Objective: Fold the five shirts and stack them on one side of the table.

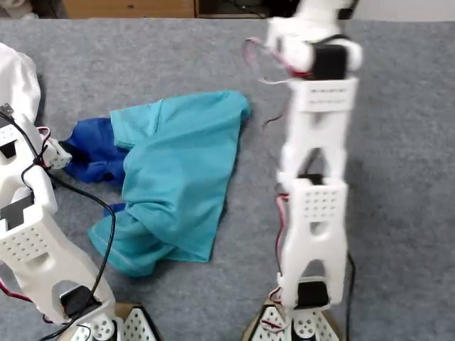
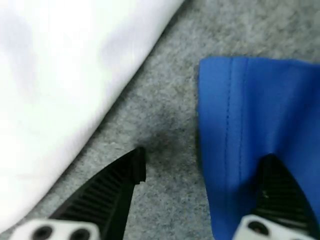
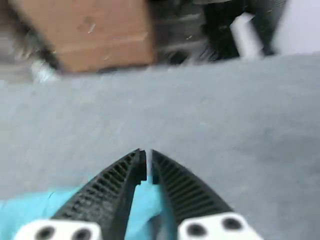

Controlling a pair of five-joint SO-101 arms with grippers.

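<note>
Shirts lie loose and unfolded on a grey felt surface (image 1: pixel 398 142), three of them in sight. A teal shirt (image 1: pixel 178 177) is spread toward the middle, somewhat nearer the left edge, with its lower part bunched into rumpled folds toward the near edge. A blue shirt (image 1: pixel 92 153) is crumpled just beside it on the side toward the left edge, and part of it is tucked under the teal cloth. A white shirt (image 1: pixel 14 78) sits in a heap at the left edge, toward the far corner, apart from the blue one. The left arm (image 1: pixel 28 241) stands at the near left corner and leans in toward the blue shirt. In its wrist view the left pincer (image 2: pixel 204 162) has its fingers wide apart and low over the surface: one finger (image 2: pixel 112 192) is over bare grey felt between the white and blue shirts, and the other (image 2: pixel 280 192) is over the hemmed edge of the blue shirt. The right arm (image 1: pixel 316 199) rises tall from the near edge, right of the teal shirt. The right pincer (image 3: pixel 148 155) has its fingers brought together, tips almost touching, with a corner of the teal shirt showing beneath them. A wooden cabinet (image 1: pixel 128 7) stands beyond the far edge.
</note>
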